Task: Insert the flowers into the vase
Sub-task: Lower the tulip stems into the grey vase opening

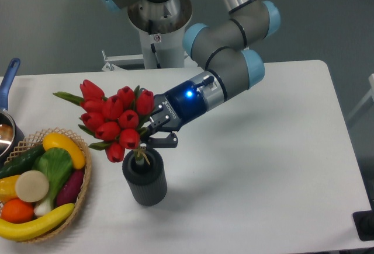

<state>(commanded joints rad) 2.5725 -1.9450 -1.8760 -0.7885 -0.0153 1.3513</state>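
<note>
The gripper [153, 135], fingers pinching the flowers [117, 117] at the stems, is lowering them into the vase [144, 178] near the counter's front-left; next it likely needs sinking deeper, then releasing.

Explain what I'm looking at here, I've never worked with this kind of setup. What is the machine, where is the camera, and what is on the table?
One fixed camera looks down at a white table from the front. The grey and blue machine is a robot arm ending in a two-finger claw. The claw is shut on the flowers, a bunch of red tulips, with the stems reaching into the mouth of the vase, a dark ribbed cylinder. At the left sits a woven basket of fruit and vegetables, and a blue-handled pot shows at the edge.
</note>
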